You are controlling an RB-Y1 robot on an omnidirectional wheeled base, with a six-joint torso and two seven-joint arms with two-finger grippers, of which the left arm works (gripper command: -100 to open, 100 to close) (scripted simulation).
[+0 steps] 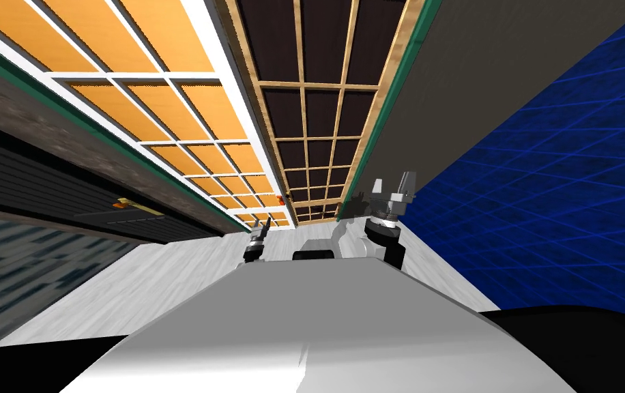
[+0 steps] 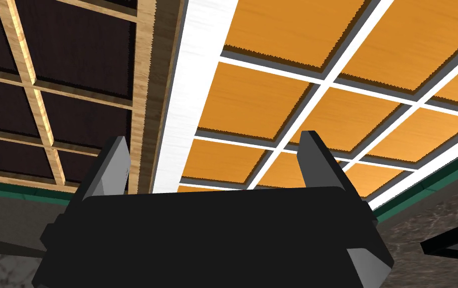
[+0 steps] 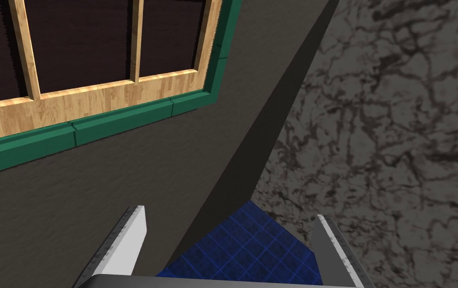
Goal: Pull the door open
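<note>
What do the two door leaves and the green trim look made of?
Orange panels: wood-look, faint grain, matte. White bars around them: painted-looking, faint streaks, possibly wood. Other leaf's frame: pale wood, clear grain, slight sheen. Its dark panes: flat near-black, material unclear. Trim: green, matte, jointed segments, maybe tile or painted moulding.

You face two gridded doors side by side: a white-framed door point(image 1: 168, 102) with orange panes on the left, and a wood-framed door point(image 1: 318, 116) with dark panes on the right. A small red-orange thing point(image 1: 280, 199), too small to make out, sits near where they meet. Your left gripper point(image 1: 260, 224) shows small below that seam. Your right gripper point(image 1: 393, 184), jaws apart, is beside the wood-framed door's green edging point(image 1: 383, 116). To the right are a grey wall point(image 1: 482, 75) and a blue gridded wall point(image 1: 563, 191). The floor point(image 1: 154, 280) is pale.
</note>
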